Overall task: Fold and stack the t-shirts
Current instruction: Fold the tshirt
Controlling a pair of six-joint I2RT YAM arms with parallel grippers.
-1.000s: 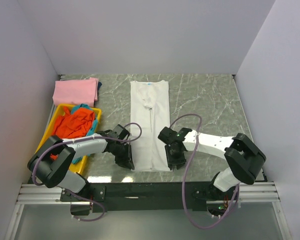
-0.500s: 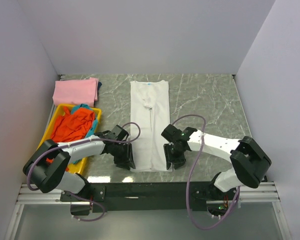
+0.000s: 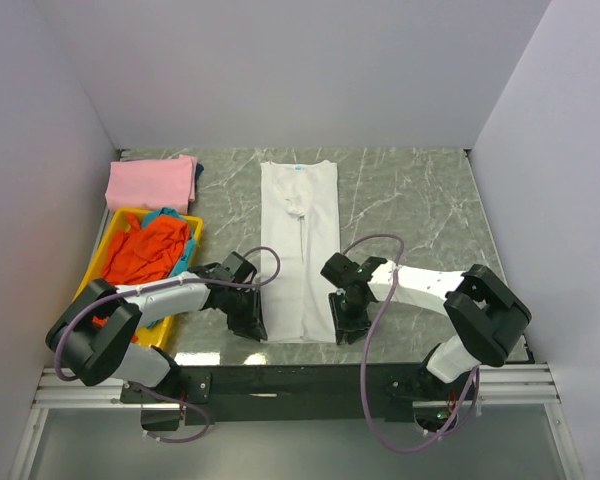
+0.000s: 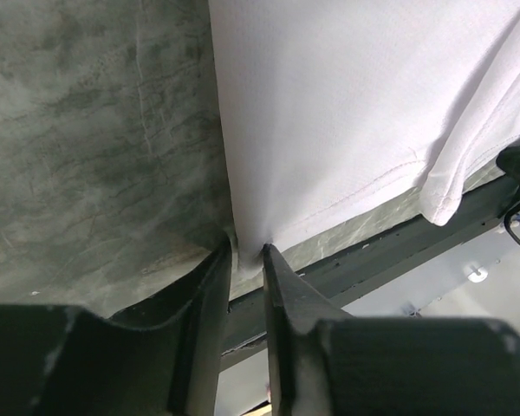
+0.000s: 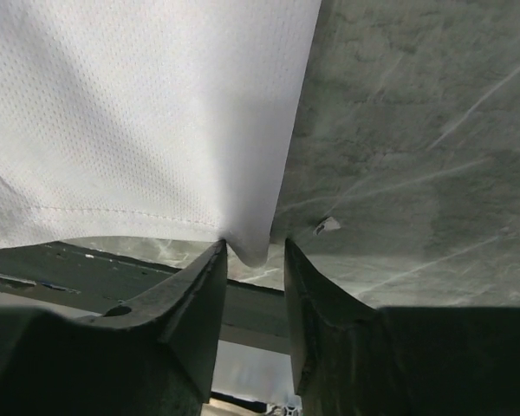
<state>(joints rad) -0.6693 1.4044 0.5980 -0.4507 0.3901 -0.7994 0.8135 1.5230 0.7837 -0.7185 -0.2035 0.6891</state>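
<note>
A white t-shirt (image 3: 300,250), folded into a long narrow strip, lies in the middle of the table with its blue neck label at the far end. My left gripper (image 3: 251,324) is at its near left corner. In the left wrist view the white t-shirt (image 4: 347,113) has that corner between the fingertips, and the left gripper (image 4: 245,251) is closing on it. My right gripper (image 3: 345,325) is at the near right corner. There the right gripper (image 5: 253,247) stands open, with the hem corner of the white t-shirt (image 5: 139,113) hanging between its fingers.
A folded pink t-shirt (image 3: 152,182) lies at the far left. In front of it a yellow tray (image 3: 120,215) holds an orange-red t-shirt (image 3: 148,248) and a teal one (image 3: 185,256). The table's near edge runs just in front of both grippers.
Both grippers have shifted slightly at the shirt's near corners. The left jaws have widened slightly at the left corner. The shirt itself lies as before.
</note>
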